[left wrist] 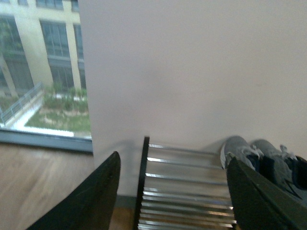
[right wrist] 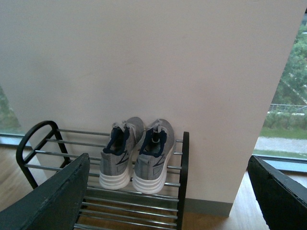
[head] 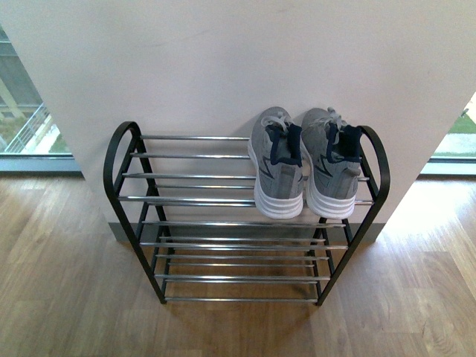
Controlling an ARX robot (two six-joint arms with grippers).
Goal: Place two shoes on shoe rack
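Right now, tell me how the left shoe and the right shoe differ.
The left shoe sits nearer the middle of the rack, with bare bars to its left; the right shoe sits beside the rack's right arch. In the front view the left shoe's navy mark shows on its left flank, as does the right shoe's. Shared: both grey with white soles, upright on the top tier, toes to the wall.

Left gripper [left wrist: 172,160]: jaws about half open, empty. Dark fingers [left wrist: 93,199] bare, tips converging slightly. Right gripper [right wrist: 168,159]: jaws wide apart, empty, dark fingers [right wrist: 50,201] bare. Both wrists point ahead, about 12 o'clock from robot body.
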